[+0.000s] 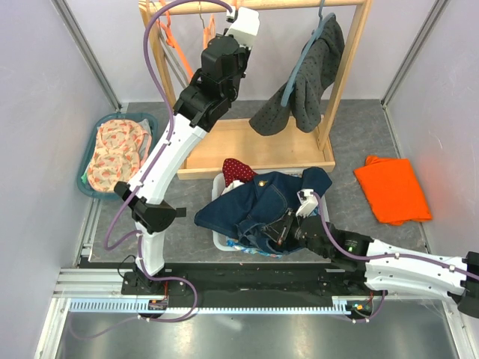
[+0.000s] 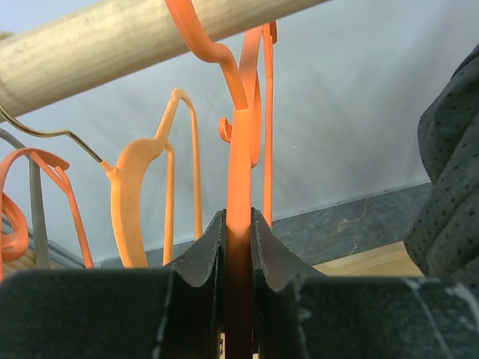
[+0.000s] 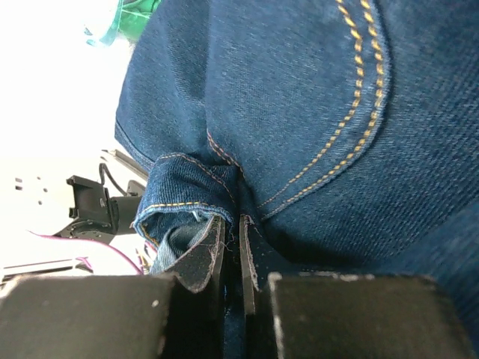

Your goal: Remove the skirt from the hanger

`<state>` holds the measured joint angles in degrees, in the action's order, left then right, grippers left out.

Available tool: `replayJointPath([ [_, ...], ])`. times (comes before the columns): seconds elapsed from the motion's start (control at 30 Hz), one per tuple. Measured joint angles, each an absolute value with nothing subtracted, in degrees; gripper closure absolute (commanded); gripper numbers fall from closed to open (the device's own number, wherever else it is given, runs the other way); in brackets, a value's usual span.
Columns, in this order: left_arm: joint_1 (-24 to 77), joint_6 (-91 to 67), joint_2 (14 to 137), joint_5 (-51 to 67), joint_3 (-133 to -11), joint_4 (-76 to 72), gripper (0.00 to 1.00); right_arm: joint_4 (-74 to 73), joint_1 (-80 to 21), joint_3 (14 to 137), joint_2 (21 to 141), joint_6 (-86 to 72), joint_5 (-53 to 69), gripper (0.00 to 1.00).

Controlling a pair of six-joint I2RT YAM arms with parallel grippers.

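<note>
The skirt (image 1: 258, 206) is dark blue denim with yellow stitching. It lies bunched over the white basket (image 1: 218, 241) at the table's middle. My right gripper (image 1: 286, 226) is shut on a fold of the skirt (image 3: 299, 112); cloth shows pinched between its fingers (image 3: 212, 250). My left gripper (image 1: 233, 16) is raised at the wooden rail (image 2: 135, 34) of the clothes rack, shut on an orange hanger (image 2: 241, 172) that hangs from the rail. That hanger carries no garment in the left wrist view.
Several other orange hangers (image 2: 135, 194) hang left of the held one. A dark grey dotted garment (image 1: 310, 78) hangs on a blue hanger at the rack's right. A red cloth (image 1: 238, 170) lies behind the skirt. A teal basket (image 1: 116, 153) with floral cloth stands left; an orange cloth (image 1: 391, 188) lies right.
</note>
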<state>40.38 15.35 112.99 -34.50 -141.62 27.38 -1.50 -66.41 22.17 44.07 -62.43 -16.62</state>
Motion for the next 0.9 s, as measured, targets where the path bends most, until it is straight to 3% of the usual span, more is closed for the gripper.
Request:
replayJointPath([
  [0.23, 39.9, 15.4, 113.0, -35.3, -138.1, 27.3, 0.96, -9.3, -66.0, 28.3, 42.8, -60.2, -17.1, 1.00],
  [0.27, 40.0, 15.4, 112.9, -35.3, -137.5, 26.7, 0.93, -10.0, -66.0, 29.0, 42.9, -60.2, -17.0, 0.96],
  [0.33, 40.0, 15.3, 112.2, -35.2, -136.3, 25.9, 0.70, -12.2, -66.0, 30.5, 43.7, -60.2, -17.4, 0.90],
  [0.37, 40.0, 15.3, 111.7, -35.0, -135.6, 25.7, 0.46, -13.6, -66.0, 31.9, 44.7, -60.2, -17.7, 0.84],
  [0.43, 40.0, 15.4, 110.3, -34.5, -134.3, 26.6, 0.33, -16.1, -66.0, 34.1, 46.9, -60.1, -18.1, 0.74],
  [0.5, 40.3, 15.0, 108.8, -34.3, -132.7, 28.0, 0.30, -18.2, -66.0, 36.6, 49.2, -59.9, -18.6, 0.72],
  [0.63, 41.0, 14.9, 106.2, -34.0, -130.8, 29.6, 0.25, -21.6, -66.0, 39.5, 50.7, -59.3, -19.5, 0.53],
  [0.73, 41.7, 14.9, 103.9, -33.8, -129.8, 30.8, 0.17, -25.6, -66.0, 43.0, 50.8, -58.0, -20.8, 0.46],
  [0.77, 42.0, 14.9, 103.0, -33.4, -129.6, 31.2, 0.15, -28.1, -66.0, 45.6, 51.0, -56.9, -21.5, 0.42],
  [0.8, 42.2, 14.9, 102.2, -33.0, -129.4, 31.3, 0.13, -29.4, -66.0, 47.8, 51.2, -56.2, -22.1, 0.33],
  [0.9, 43.0, 14.9, 98.7, -31.7, -128.6, 31.9, 0.01, -35.2, -65.9, 59.2, 53.2, -52.0, -24.3, 0.26],
])
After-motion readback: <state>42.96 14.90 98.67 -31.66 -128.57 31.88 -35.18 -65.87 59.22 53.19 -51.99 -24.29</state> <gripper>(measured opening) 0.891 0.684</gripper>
